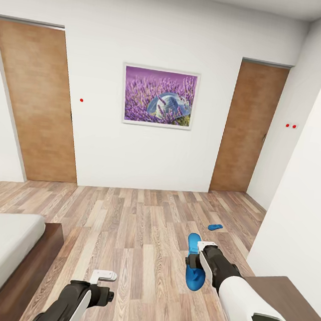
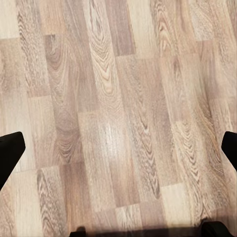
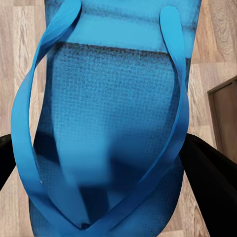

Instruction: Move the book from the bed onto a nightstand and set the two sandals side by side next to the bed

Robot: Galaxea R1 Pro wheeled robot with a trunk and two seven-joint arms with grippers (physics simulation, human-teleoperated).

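sandal (image 3: 108,133) — blue, textured sole, straps meeting in a V, close to the camera | fingers (image 3: 210,182) — black, one on each side of the sandal, touching its edges | floor (image 3: 22,54) — light wood planks behind | dark brown furniture corner (image 3: 224,116) beside it

A framed picture (image 1: 159,97) of purple lavender hangs on the white wall (image 1: 98,138) between two closed wooden doors — one at the left (image 1: 34,102), one at the right (image 1: 247,128). Small red dots (image 1: 81,100) mark the wall. Light wood-plank flooring (image 1: 137,228) covers the room — its grain shows close up in the left wrist view.
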